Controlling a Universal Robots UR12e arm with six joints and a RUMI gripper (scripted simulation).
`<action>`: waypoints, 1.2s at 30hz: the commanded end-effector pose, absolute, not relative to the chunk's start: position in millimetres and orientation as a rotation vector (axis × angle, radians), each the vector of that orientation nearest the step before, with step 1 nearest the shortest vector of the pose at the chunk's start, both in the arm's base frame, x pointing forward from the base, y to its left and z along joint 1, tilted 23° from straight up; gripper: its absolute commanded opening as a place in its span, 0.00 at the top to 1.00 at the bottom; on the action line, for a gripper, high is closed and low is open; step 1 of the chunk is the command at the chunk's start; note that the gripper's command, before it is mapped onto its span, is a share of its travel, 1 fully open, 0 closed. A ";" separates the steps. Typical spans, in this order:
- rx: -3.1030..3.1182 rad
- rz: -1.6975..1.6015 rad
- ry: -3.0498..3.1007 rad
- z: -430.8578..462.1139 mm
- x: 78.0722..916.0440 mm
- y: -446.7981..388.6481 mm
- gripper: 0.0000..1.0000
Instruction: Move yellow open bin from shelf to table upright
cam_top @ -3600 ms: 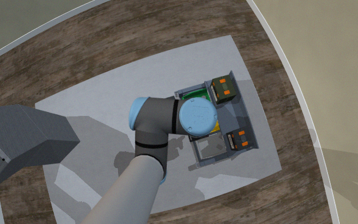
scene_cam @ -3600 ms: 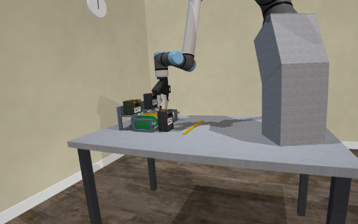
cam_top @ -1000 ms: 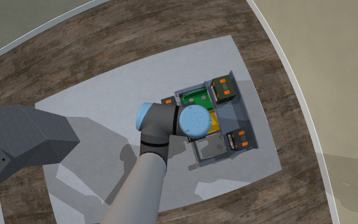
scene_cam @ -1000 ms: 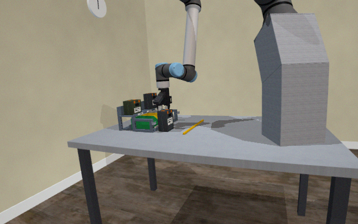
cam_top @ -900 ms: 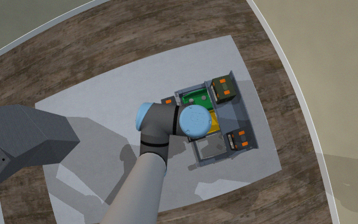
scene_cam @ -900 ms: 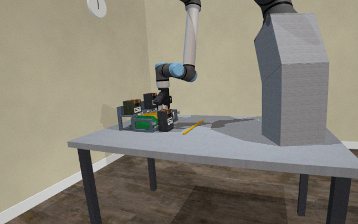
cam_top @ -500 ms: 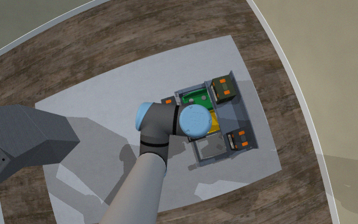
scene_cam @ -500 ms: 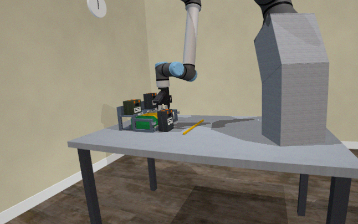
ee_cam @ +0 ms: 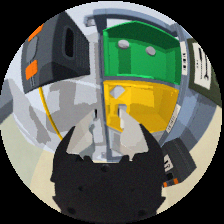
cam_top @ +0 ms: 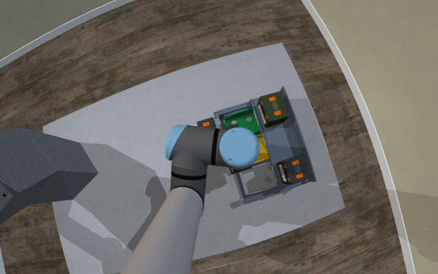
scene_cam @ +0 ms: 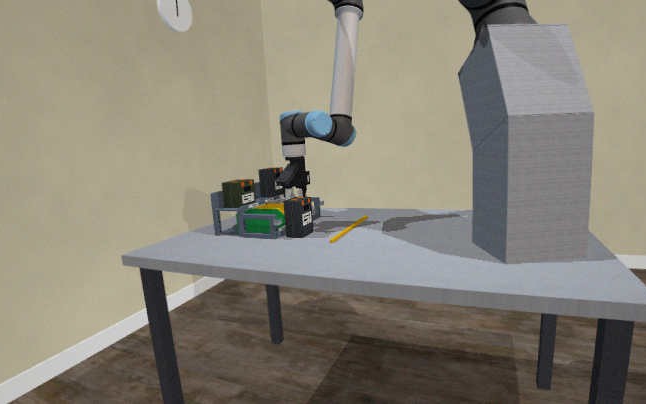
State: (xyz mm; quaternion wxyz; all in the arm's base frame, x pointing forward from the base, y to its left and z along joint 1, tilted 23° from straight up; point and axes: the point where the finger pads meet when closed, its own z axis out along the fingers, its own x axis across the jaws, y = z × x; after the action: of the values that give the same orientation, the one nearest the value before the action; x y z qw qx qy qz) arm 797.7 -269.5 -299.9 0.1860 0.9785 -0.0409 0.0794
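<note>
The yellow open bin (cam_top: 264, 150) (scene_cam: 273, 206) (ee_cam: 155, 102) sits upright on the shelf (cam_top: 283, 140) (ee_cam: 197, 120), between a green bin and a grey bin. A pale part (ee_cam: 117, 92) lies inside it; the wrist view's near end of the bin is hidden by a finger. My gripper (scene_cam: 293, 193) (ee_cam: 107, 109) points down at the bin's front side, partly open with nothing held. In the wrist view one fingertip is over the bin's inside and the other is beyond the shelf's front rail. The arm hides the gripper in the top view.
The green bin (cam_top: 253, 125) (scene_cam: 260, 224) (ee_cam: 142, 67) holds round parts. The grey bin (cam_top: 261, 178) is on the other side. An olive box (cam_top: 274, 108) (scene_cam: 235, 193) and a dark box (cam_top: 295, 170) stand on the upper level. Another dark box (scene_cam: 295, 218) (ee_cam: 57, 55) stands before the shelf, near a yellow bar (scene_cam: 349, 228).
</note>
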 end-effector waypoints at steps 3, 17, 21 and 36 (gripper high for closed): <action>2.756 0.225 -0.115 -299.0 798.3 -269.4 0.74; 2.756 0.225 -0.115 -297.8 798.1 -268.9 0.74; 2.756 0.225 -0.115 -299.6 798.4 -269.6 0.74; 2.756 0.225 -0.115 -307.0 799.6 -272.6 0.74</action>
State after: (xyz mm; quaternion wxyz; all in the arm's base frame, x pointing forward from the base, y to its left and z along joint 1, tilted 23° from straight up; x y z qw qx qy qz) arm 799.0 -272.6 -307.5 0.1860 0.9785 -0.0409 0.0794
